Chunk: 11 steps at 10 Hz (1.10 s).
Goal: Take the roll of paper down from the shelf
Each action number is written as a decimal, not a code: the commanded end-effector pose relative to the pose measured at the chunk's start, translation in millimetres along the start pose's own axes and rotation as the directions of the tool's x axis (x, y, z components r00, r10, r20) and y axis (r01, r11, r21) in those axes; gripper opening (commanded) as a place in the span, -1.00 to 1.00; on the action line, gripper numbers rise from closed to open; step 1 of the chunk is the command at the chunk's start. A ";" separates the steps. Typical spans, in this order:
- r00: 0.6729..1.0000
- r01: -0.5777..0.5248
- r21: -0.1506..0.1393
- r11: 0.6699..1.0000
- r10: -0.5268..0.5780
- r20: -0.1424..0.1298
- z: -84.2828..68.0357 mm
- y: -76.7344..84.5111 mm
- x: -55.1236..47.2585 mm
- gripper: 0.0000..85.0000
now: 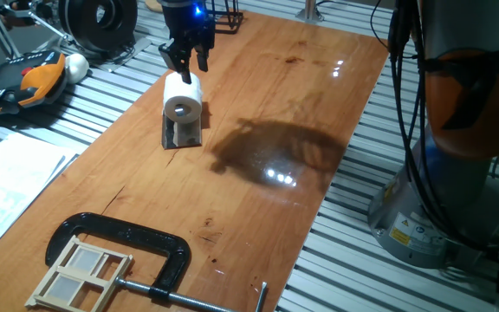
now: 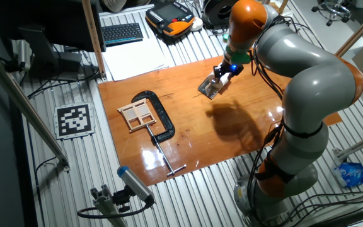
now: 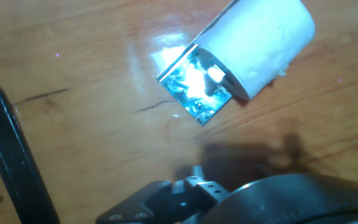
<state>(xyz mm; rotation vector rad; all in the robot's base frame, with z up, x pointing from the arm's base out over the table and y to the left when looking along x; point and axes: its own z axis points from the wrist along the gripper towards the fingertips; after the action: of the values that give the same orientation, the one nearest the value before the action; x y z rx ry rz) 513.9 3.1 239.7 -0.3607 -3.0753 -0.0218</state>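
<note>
One roll of paper [image 1: 182, 98] on one shelf [image 1: 182, 134], one empty hand [image 1: 188, 62] spread just above.

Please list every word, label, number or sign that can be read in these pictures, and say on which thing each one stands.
No text can be read in any view.
Yellow label on the robot base: too small to read.
Printed sheets beside the table: blurred.
Black-and-white square marker on the floor: a pattern, no letters.
Keyboard: keys too small.
</note>
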 end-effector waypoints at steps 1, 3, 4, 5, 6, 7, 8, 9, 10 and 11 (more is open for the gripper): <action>0.986 -0.166 -0.008 0.986 0.166 0.001 0.1 0.1 -0.3 -0.20; 0.984 -0.178 -0.006 0.984 0.178 0.001 0.5 0.2 -0.5 -0.20; 0.984 -0.180 -0.008 0.984 0.180 0.001 1.2 0.4 -1.1 -0.20; 0.984 -0.180 -0.007 0.984 0.180 -0.001 1.4 0.5 -1.4 -0.20; 0.984 -0.180 -0.008 0.984 0.180 -0.003 1.4 0.5 -1.3 -0.20; 0.983 -0.181 -0.008 0.983 0.181 -0.003 1.4 0.6 -1.3 -0.20; 0.983 -0.183 -0.006 0.983 0.183 -0.002 1.4 0.6 -1.6 -0.20; 0.983 -0.184 -0.006 0.983 0.184 -0.002 1.3 0.7 -2.7 -0.20; 0.981 -0.195 -0.008 0.981 0.195 0.002 1.2 0.7 -4.2 -0.20; 0.975 -0.222 -0.012 0.975 0.222 0.013 2.0 0.8 -6.6 -0.20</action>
<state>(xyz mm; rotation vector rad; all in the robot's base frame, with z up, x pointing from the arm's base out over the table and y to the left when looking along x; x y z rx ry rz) 520.9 2.3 237.4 -0.7072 -3.0298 -0.0284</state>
